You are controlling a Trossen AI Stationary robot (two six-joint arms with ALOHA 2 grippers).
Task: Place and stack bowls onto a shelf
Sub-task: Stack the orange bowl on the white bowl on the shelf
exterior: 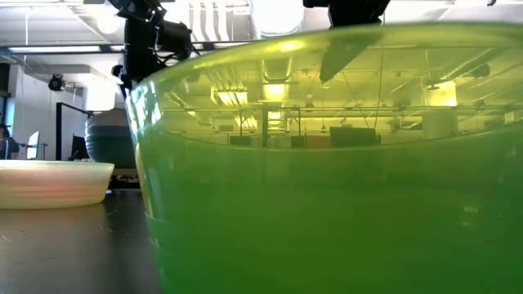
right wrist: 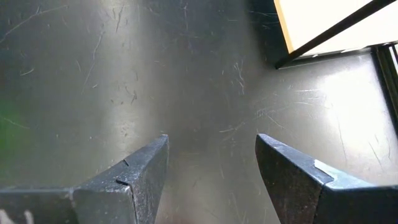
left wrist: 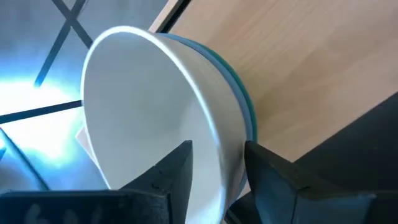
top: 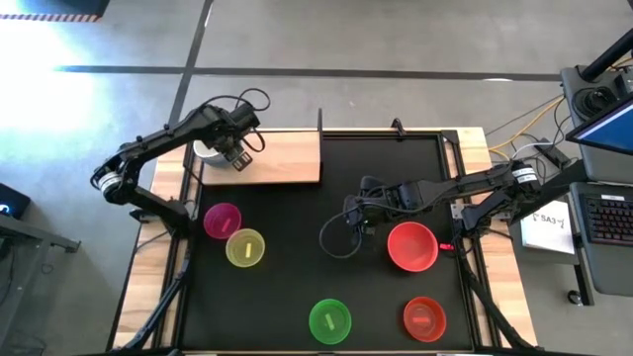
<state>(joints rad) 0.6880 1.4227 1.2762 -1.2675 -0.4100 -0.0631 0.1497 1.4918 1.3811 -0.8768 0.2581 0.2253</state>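
Right now I have the left claw [left wrist: 214, 177] at the shelf's [top: 282, 156] far left end, pinching the rim of a white bowl [left wrist: 149, 118], one finger inside the wall and one outside. I judge that rim grip is chosen because it lets the bowl drop straight into another: the left wrist view shows a teal bowl [left wrist: 242, 102] nested directly beneath it, on the pale wood. So the stack is being built there, at the edge of the board, leaving the rest of the shelf free.

My right claw [right wrist: 211, 180] hangs over bare bench [right wrist: 124, 74] near the middle, fingers spread and holding nothing, just beside the large red bowl [top: 412, 246]. It looks parked for that one next.

Waiting on the bench are a magenta bowl [top: 223, 220], a yellow bowl [top: 245, 248], a green bowl [top: 330, 320] and a smaller red bowl [top: 423, 317].

What I cannot make out: whether the white bowl is fully seated in the teal one or tilted above it, since the arm covers it from overhead. The low view is almost wholly blocked by the green bowl's wall, with a cream bowl [exterior: 53, 181] and, behind it, the grey-and-teal bowl stack showing to one side.
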